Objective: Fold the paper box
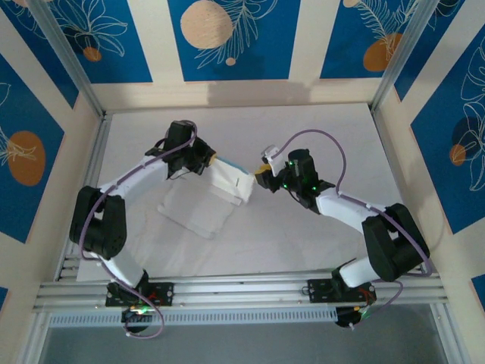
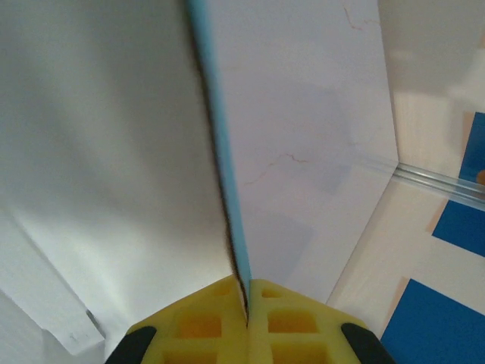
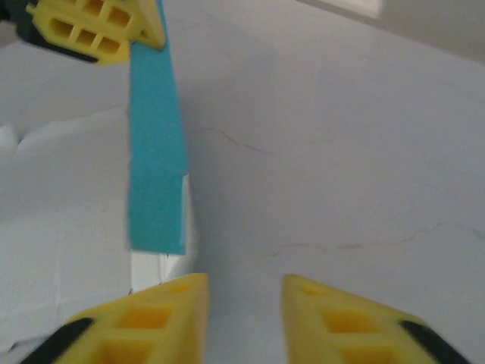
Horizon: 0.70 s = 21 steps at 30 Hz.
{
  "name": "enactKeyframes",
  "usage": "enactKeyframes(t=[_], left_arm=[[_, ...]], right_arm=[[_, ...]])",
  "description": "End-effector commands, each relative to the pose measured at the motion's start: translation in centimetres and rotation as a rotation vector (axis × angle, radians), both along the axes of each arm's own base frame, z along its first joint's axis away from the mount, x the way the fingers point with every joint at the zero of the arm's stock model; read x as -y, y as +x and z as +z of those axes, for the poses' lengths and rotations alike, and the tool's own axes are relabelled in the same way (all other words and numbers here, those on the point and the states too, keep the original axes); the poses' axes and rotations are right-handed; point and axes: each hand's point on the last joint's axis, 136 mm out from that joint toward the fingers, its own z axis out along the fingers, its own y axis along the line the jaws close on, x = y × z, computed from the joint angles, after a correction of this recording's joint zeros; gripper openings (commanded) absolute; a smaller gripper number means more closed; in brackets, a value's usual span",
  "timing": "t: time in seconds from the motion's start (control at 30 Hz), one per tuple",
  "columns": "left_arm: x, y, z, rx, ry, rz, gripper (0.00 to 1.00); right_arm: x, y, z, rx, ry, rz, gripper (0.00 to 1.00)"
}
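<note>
**ITEM:** the paper box. Thin die-cut card, white face up, most of it lying flat on the counter. One flap, light blue on its outer face, stands raised from the far right side of the box.

**LEFT HAND**: at the far left end of the box's raised flap. Its jaws are pressed together on the thin edge of the card. The blue edge runs straight out from between the yellow pads, so this hand alone holds the flap up.

**RIGHT HAND**: just beside the right end of the box's flap, not touching it. Its jaws are partly open, with bare counter showing through the gap. It holds nothing.

**STEP IN HAND (judged):** an early fold. One flap is lifted along its crease and the rest of the box is unfolded. The task looks far from finished.

**NEXT MOVE CALLS FOR (judged):**
- The left hand carries the flap over along its crease without pulling the box across the counter.
- The right hand either pins the flat part of the box beside the crease or takes the free end of the flap.
- The grip should be light, since thin card buckles easily.
</note>
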Motion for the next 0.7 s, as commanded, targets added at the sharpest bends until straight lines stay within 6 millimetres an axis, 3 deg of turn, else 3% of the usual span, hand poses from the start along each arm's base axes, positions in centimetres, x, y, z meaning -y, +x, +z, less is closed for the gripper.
enactKeyframes(t=[0.0, 0.2, 0.37, 0.5, 0.57, 0.67], left_arm=[[-0.8, -0.7, 1.2, 0.02, 0.008, 0.055, 0.0], [-1.0, -1.5, 1.0, 0.037, -0.012, 0.072, 0.0], [-0.9, -2.2, 0.9, 0.078, -0.043, 0.065, 0.0], [-0.6, -3.0, 0.8, 0.102, -0.073, 0.048, 0.0], [-0.8, -3.5, 0.9, 0.123, -0.082, 0.049, 0.0], [-1.4, -4.1, 1.2, 0.153, -0.084, 0.061, 0.0]], right_arm=[[0.3, -0.5, 2.8, -0.002, 0.035, -0.032, 0.43], [1.6, -2.1, 5.1, -0.101, 0.115, -0.092, 0.52], [2.8, -1.4, 5.7, -0.497, 0.176, -0.319, 0.3], [0.9, -2.6, 6.0, -0.76, 0.213, -0.342, 0.25], [0.3, -3.3, 6.2, -0.911, 0.325, -0.395, 0.26], [-1.2, -4.3, 6.6, -1.08, 0.443, -0.389, 0.33]])
